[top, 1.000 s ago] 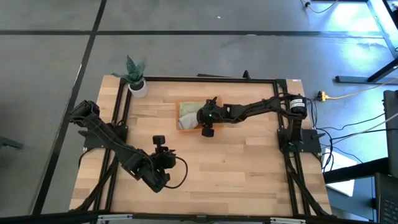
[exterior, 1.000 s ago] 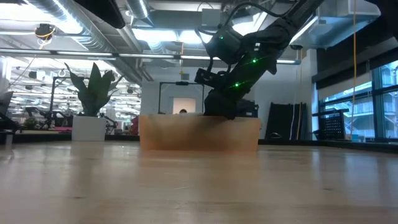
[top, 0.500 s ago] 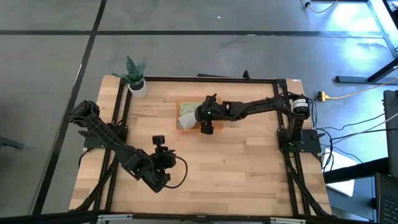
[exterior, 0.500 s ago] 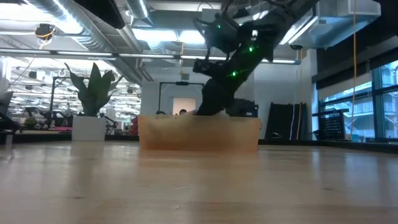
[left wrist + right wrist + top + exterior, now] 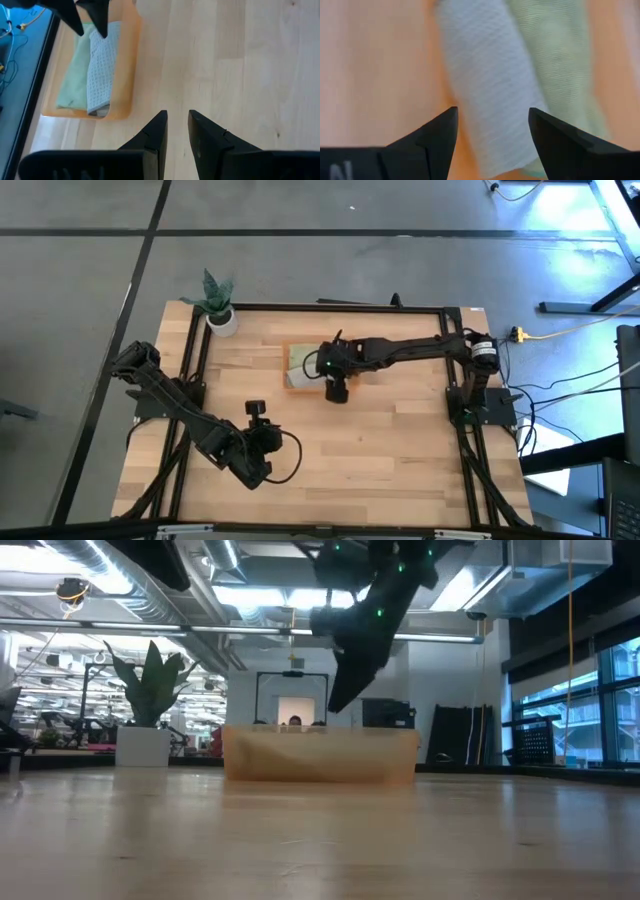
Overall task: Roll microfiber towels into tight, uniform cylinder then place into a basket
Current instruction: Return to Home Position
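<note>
Towels, the gray towel (image 5: 100, 65) and a green towel (image 5: 75, 70), lie rolled side by side in the orange basket (image 5: 131, 65), upper centre of the overhead frame, so placing looks done; right gripper (image 5: 492, 112) hovers above, jaws open and empty; left gripper (image 5: 176, 114) waits lower left, jaws narrowly apart.

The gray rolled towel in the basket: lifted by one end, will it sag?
Probably yes: the gray towel looks like soft cloth. It may unroll; nothing binds it. Pushed, it hardly rolls: green towel and basket wall flank it.
</note>
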`<state>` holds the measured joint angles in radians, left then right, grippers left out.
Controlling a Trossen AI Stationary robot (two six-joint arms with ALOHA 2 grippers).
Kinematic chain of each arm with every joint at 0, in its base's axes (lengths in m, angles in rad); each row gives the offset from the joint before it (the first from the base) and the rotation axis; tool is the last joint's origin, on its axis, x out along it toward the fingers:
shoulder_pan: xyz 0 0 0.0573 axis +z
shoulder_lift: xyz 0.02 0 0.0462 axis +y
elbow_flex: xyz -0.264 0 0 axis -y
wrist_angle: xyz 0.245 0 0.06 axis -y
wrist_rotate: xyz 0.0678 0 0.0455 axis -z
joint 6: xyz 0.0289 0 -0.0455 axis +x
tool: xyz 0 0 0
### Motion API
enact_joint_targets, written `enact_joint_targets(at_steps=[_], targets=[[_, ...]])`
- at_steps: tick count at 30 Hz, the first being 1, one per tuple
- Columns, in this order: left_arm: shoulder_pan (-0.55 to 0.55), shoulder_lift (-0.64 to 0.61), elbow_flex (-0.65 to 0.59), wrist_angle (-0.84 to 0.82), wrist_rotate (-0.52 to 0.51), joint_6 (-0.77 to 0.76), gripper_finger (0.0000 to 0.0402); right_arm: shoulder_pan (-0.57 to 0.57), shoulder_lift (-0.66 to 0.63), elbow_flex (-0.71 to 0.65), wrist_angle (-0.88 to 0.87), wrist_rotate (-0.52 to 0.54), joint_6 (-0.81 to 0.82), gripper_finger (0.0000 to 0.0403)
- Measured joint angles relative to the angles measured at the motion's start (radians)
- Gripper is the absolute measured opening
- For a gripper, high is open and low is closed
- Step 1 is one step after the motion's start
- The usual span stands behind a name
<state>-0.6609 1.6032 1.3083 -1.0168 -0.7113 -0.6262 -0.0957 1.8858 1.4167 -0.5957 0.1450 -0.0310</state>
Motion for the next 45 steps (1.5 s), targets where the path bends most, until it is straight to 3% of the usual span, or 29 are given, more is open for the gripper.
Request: enact_joint_targets(at_steps=[2,5,10,12,15,18,24,28,33,37,41,45], targets=[[-0.002,0.000,0.000,0.000,0.000,0.000,0.0069,0.015,0.000,0.035,-0.058,-0.058,0.004,0.0243],[-0.003,0.000,0.000,0.023,0.010,-0.001,0.0069,0.051,0.000,0.074,-0.104,-0.062,0.004,0.0243],[0.009,0.000,0.000,0.038,0.054,0.063,0.0069,0.134,0.000,0.144,-0.199,0.194,-0.004,0.0230],[0.017,0.000,0.000,0.033,0.053,0.054,0.0064,0.168,0.000,0.172,-0.247,0.297,-0.020,0.0209],[0.029,0.000,0.000,0.031,0.052,0.104,0.0040,0.213,0.000,0.220,-0.333,0.369,-0.022,0.0164],[0.035,-0.010,0.000,0.031,0.047,0.181,0.0008,0.246,0.000,0.270,-0.390,0.374,-0.026,0.0111],[0.049,-0.096,0.000,0.022,-0.030,0.204,0.0002,0.282,-0.027,0.364,-0.488,0.331,-0.059,0.0016],[0.050,-0.187,0.000,0.022,-0.042,0.245,0.0001,0.284,-0.115,0.360,-0.487,0.242,-0.106,0.0013],[0.057,-0.313,-0.028,0.031,-0.064,0.280,0.0001,0.283,-0.289,0.268,-0.461,0.152,-0.106,0.0015],[0.063,-0.444,-0.153,0.091,-0.060,0.343,0.0000,0.284,-0.469,0.092,-0.339,0.081,-0.107,0.0005],[0.088,-0.616,-0.327,0.319,0.002,0.429,0.0000,0.283,-0.661,-0.144,-0.143,-0.029,-0.110,0.0011],[0.136,-0.791,-0.507,0.616,0.192,0.605,0.0000,0.285,-0.837,-0.368,0.000,-0.072,-0.109,0.0012]])
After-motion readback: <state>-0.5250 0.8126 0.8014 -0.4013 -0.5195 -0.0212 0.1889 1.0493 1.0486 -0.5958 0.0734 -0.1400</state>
